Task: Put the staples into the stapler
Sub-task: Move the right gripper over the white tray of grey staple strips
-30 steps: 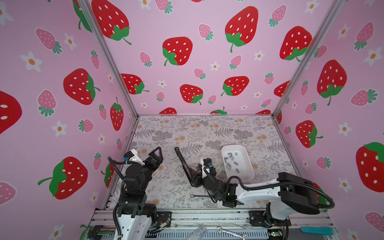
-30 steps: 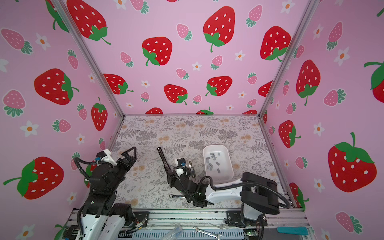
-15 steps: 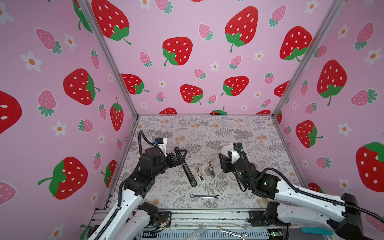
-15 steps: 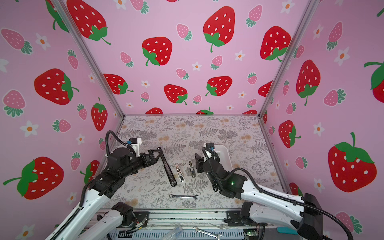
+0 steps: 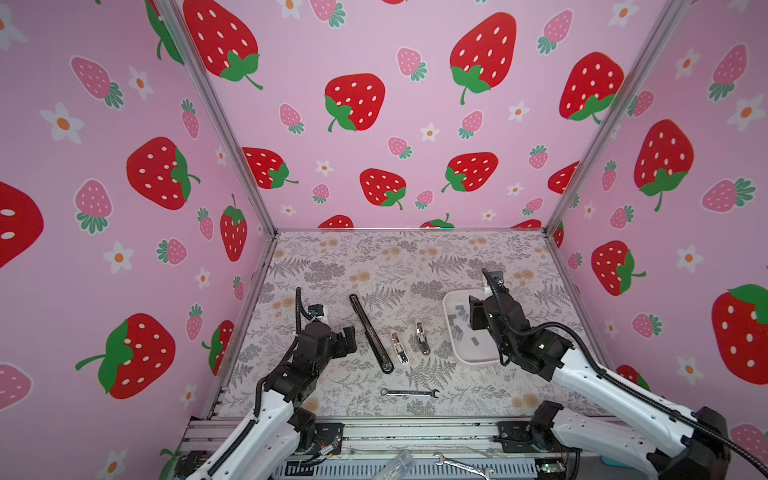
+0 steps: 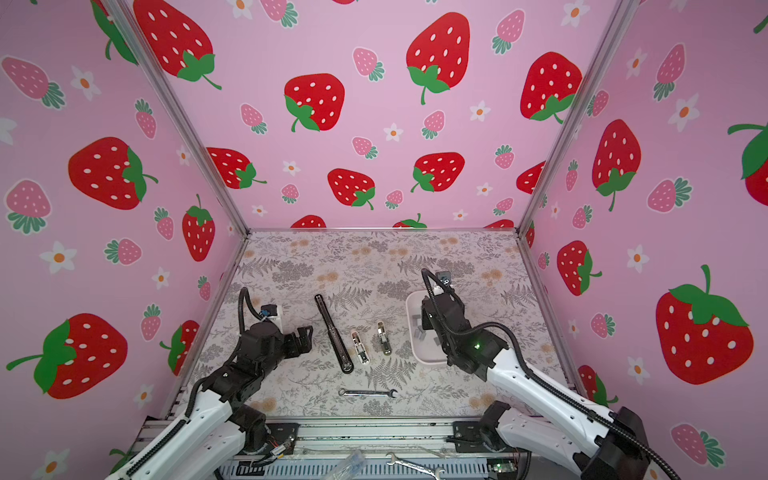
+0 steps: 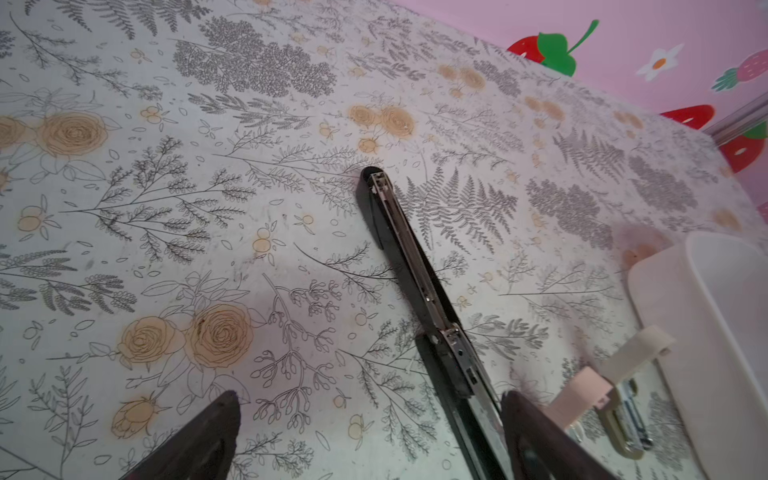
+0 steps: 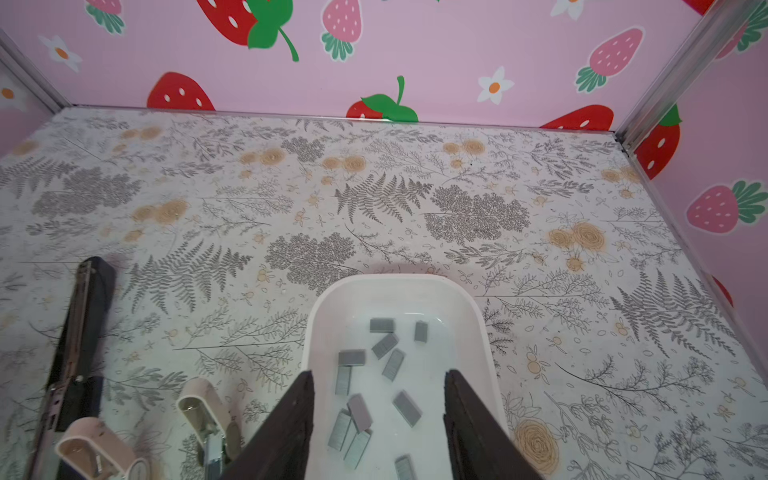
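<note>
A long black stapler (image 5: pixel 371 333) lies opened flat on the floral mat, its metal channel (image 7: pixel 415 266) facing up. Several small grey staples (image 8: pixel 359 411) lie loose in a white tray (image 8: pixel 395 279) at the right, also seen in both top views (image 5: pixel 458 330) (image 6: pixel 417 321). My right gripper (image 8: pixel 378 415) hangs over the tray (image 5: pixel 478 353) with its jaws apart and nothing between them. Just left of the black stapler (image 6: pixel 333 332), my left gripper (image 5: pixel 349 338) stands wide open and empty, one finger (image 7: pixel 540 440) close to the stapler's near end.
Two small mini staplers, one pale pink and one olive-grey, lie open between the black stapler and the tray. A silver wrench (image 5: pixel 409 392) rests near the front edge. Pink strawberry walls close in the left, back and right sides.
My left arm has come down beside the black stapler. My right gripper has left the middle of the mat and now sits over the tray.
</note>
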Motion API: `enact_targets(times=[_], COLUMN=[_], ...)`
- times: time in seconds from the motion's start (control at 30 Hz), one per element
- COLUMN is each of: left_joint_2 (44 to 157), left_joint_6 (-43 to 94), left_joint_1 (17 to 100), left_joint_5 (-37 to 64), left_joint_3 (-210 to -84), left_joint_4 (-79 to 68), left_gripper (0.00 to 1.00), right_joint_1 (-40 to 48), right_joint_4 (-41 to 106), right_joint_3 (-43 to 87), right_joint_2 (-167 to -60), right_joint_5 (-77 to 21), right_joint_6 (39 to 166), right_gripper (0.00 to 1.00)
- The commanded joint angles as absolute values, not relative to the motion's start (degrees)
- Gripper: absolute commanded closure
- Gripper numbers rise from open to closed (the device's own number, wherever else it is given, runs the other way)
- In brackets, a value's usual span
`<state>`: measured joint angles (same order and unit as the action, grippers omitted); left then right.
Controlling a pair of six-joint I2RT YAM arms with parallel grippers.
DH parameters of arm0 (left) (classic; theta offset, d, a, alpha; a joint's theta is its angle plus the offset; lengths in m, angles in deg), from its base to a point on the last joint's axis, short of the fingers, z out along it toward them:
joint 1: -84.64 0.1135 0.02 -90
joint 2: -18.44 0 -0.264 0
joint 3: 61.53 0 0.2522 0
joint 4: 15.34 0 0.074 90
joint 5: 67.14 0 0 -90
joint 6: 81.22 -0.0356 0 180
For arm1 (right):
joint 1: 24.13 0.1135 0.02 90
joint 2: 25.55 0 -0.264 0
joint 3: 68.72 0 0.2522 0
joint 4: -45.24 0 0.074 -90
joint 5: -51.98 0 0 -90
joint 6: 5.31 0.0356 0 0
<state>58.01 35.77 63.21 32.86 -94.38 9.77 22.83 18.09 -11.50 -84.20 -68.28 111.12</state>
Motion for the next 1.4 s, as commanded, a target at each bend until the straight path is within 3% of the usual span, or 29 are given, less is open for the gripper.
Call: enact_targets(times=[0.0,0.2,0.57,0.97,1.37], left_joint_2=[59.24,56.10,38.67,41.58,39.98], left_joint_6=[34.76,35.50,40.66,39.10,39.02], left_joint_1=[63.26,63.27,61.97,61.70,61.71], left_joint_5=[36.00,33.57,36.24,33.32,32.79], left_joint_3=[-94.34,-95.19,-91.55,-90.78,-90.25], left_joint_4=[4.95,9.09,18.37,14.81,14.81], left_gripper=[0.01,0.01,0.00,0.01,0.01], right_joint_1=[17.92,9.13,6.37,4.01,2.78], right_joint_4=[18.57,18.98,19.97,20.41,21.24], right_joint_3=[-9.68,-6.49,-2.83,1.31,2.32], right_joint_2=[-88.19,-99.50,-113.11,-124.34,-129.05], right_joint_5=[-59.19,-48.66,-53.54,-51.91,-49.96], right_joint_6=[109.15,109.73,110.11,110.09,109.55], right_gripper=[0.51,0.59,0.67,0.70,0.71])
